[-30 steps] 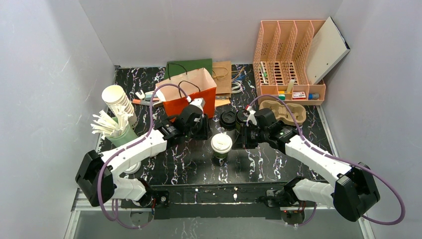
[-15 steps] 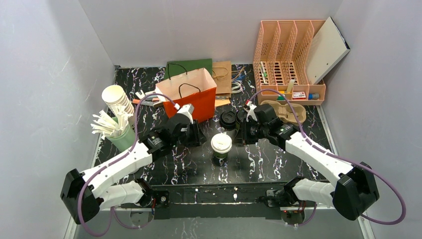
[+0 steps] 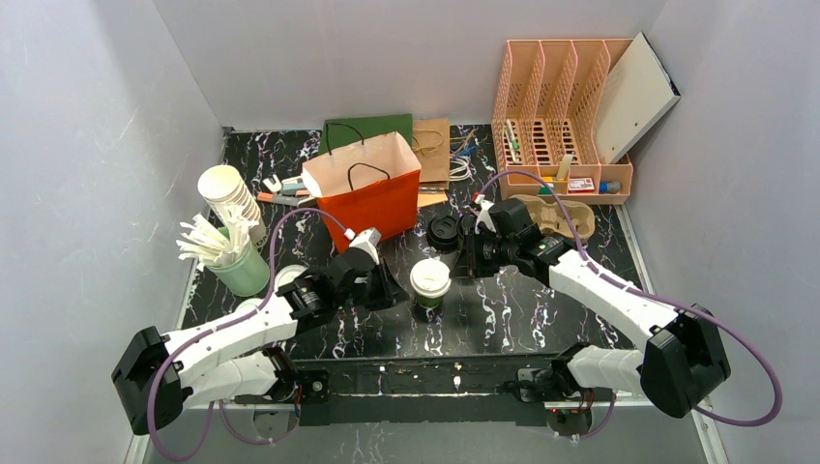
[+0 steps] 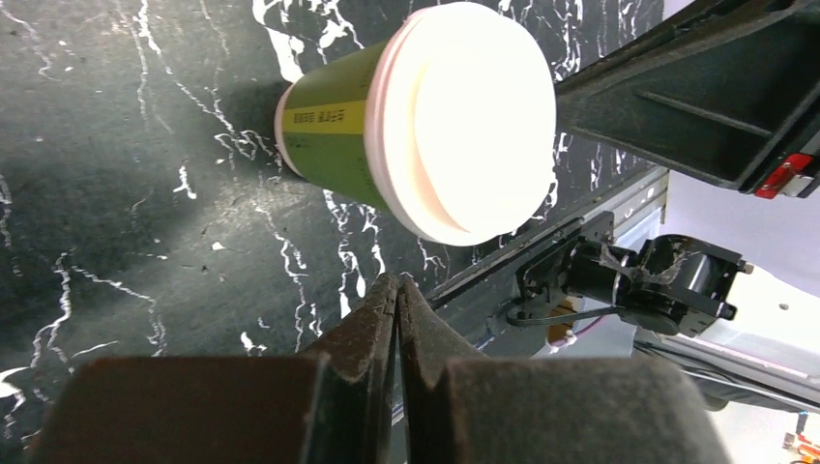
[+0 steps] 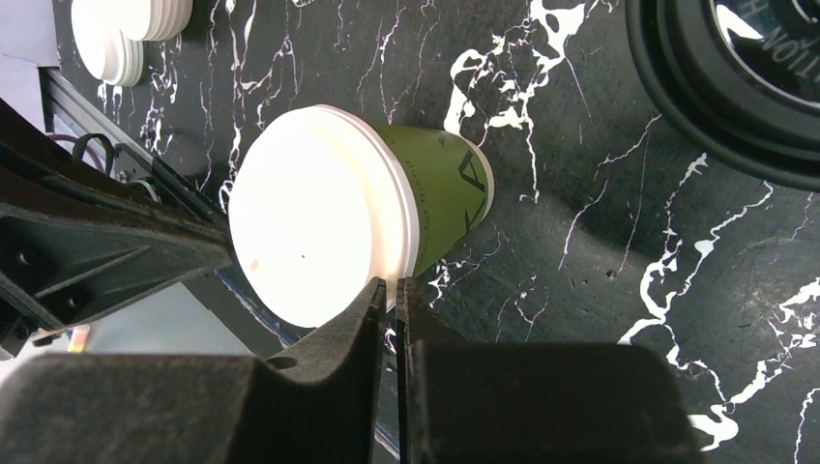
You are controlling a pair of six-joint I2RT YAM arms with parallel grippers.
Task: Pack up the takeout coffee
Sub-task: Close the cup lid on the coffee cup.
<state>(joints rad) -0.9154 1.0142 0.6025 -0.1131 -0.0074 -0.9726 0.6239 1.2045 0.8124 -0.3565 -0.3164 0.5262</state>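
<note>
Coffee: the coffee [image 3: 445,232] stands on the table [image 3: 541,309] by the right front corner of the orange bag [image 3: 363,198]. It is beyond the white-lidded cup [image 3: 430,278] and apart from it. From above only its round black top shows, and I can't make out the wall.
Lid writing: the right wrist view catches the black lid [image 5: 696,92] at its top right corner. It has raised letters, upside down and cut by the edge; I get "TION" and an "H", no more.
White-lidded cup: it is green and upright, mid-table between the two grippers. The left wrist view shows a yellow band with fine print, too small to read. The right wrist view shows larger dark letters on its side, half hidden by the lid and unreadable.
Left gripper: the left gripper [image 4: 397,280] has its jaws pressed together with nothing in them. It sits low over the table, near the white-lidded cup's left side and not touching it.
Right gripper: the right gripper [image 5: 388,282] has its jaws drawn in to a thin slit with nothing between them. It is right of the white-lidded cup and just beside the coffee.
Rack: the peach rack [image 3: 561,106] stands at the back right. The small boxes in it carry labels too small to read.
</note>
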